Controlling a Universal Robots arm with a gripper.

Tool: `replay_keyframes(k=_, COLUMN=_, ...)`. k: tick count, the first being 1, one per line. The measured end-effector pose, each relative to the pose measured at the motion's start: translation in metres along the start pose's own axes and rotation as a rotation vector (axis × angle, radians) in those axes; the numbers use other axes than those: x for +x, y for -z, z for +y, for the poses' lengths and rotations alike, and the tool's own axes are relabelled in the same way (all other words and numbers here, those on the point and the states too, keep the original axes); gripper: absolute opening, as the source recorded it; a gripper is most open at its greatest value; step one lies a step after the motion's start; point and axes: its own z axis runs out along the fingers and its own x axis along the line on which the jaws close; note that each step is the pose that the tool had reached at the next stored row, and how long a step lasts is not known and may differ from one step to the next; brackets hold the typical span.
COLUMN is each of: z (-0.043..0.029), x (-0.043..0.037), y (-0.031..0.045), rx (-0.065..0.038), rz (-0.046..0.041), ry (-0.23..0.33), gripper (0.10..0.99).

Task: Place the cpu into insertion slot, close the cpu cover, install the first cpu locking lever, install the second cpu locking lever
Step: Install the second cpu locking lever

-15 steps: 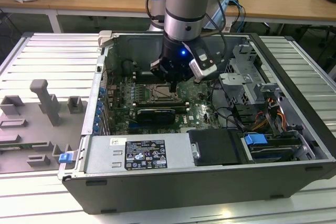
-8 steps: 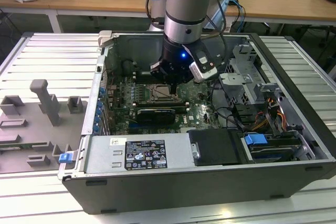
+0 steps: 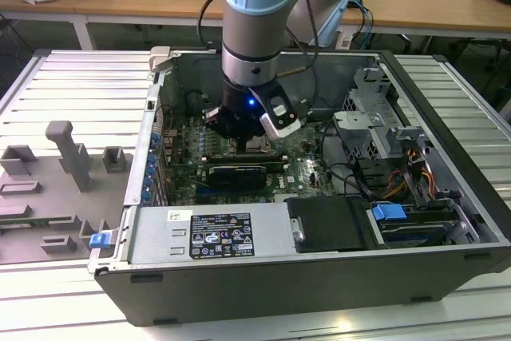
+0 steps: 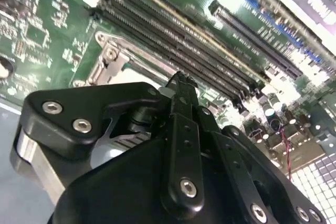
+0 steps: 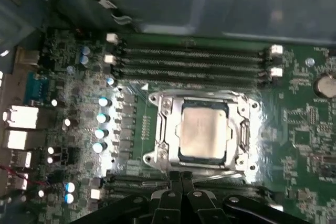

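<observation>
The white label [image 3: 219,234] carries print, seemingly too small to read.

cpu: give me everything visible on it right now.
The cpu is a small flat square chip with a pale silver-beige metal top, matte with soft glare. In the first wrist view it lies level inside the insertion slot, framed by the cpu cover, whose window shows its top. The gripper sits at the socket's edge, not touching the chip. Memory slots run alongside.

The cpu [image 5: 203,131] was pale silver-beige; the cpu cover [image 5: 164,124] silver-grey; the circuit board [image 5: 294,124] green; the gripper [image 5: 181,178] black.
</observation>
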Motion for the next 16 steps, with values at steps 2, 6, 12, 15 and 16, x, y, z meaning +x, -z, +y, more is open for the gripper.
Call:
replay_keyframes(k=2, z=-0.0019, x=0.004, y=-0.0011, rx=-0.013, rz=-0.0003, ry=0.005, gripper=0.106)
replay_keyframes(k=6, z=-0.0078, x=0.0141, y=-0.0026, rx=-0.018, rz=0.0003, ry=0.011, gripper=0.106)
replay_keyframes(k=12, z=-0.0129, x=0.0217, y=-0.0127, rx=-0.061, rz=-0.0024, ry=0.017, gripper=0.106)
replay_keyframes(k=15, z=-0.0137, x=0.0223, y=-0.0179, rx=-0.069, rz=-0.0029, ry=0.018, gripper=0.106)
replay_keyframes(k=16, z=-0.0138, x=0.0227, y=-0.0185, rx=-0.071, rz=-0.0029, ry=0.018, gripper=0.106)
